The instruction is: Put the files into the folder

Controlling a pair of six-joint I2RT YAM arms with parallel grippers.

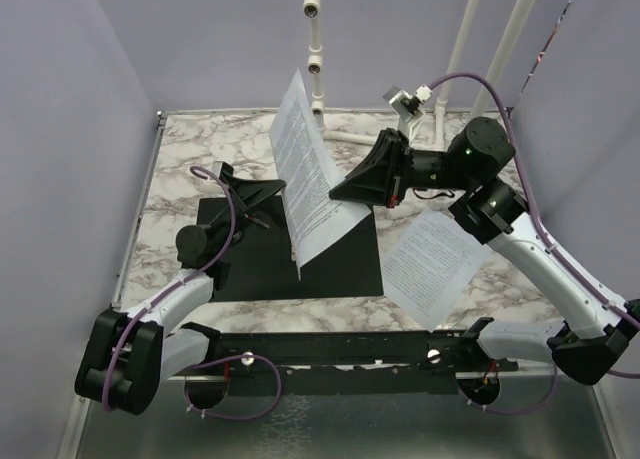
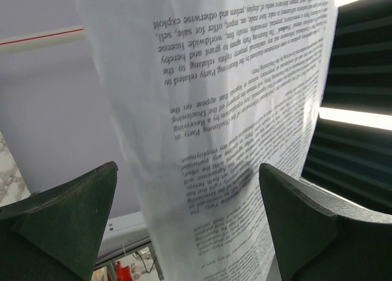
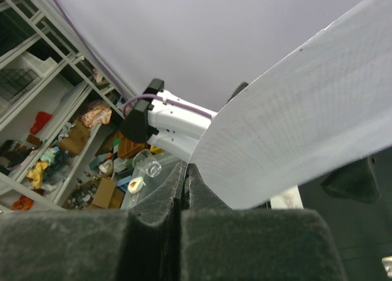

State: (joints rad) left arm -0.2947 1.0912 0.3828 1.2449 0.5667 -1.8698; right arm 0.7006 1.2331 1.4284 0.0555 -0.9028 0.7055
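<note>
Confirming the grip comes first, so Technician A asks which arm has the paper and where that paper stands.

Technician B answers that the right gripper [image 1: 340, 191] is fully closed and pinches the raised sheet [image 1: 305, 169] by its right-hand edge. The sheet stands steeply over the open folder [image 1: 250, 269]. Its long axis runs from a high far corner down to a near corner that hangs well above the folder's black inside. The left gripper [image 2: 188, 166] has its jaws as wide as they go and holds nothing. In its wrist view the sheet hangs straight ahead, centred between the two fingers. Contact cannot be confirmed.

Technician A asks what the next move depends on and what obstructs it.

Technician B judges that the sheet must be tipped leftward, flat onto the folder. The left gripper sits on that same side, just beside the printed face, so it is the nearer arm and also the likely obstruction. It should either guide the sheet down or clear the area. A second sheet [image 1: 435, 264] lies flat on the table [image 1: 200, 139] to the right, wholly off the folder and under the right arm. Nothing else is close.
</note>
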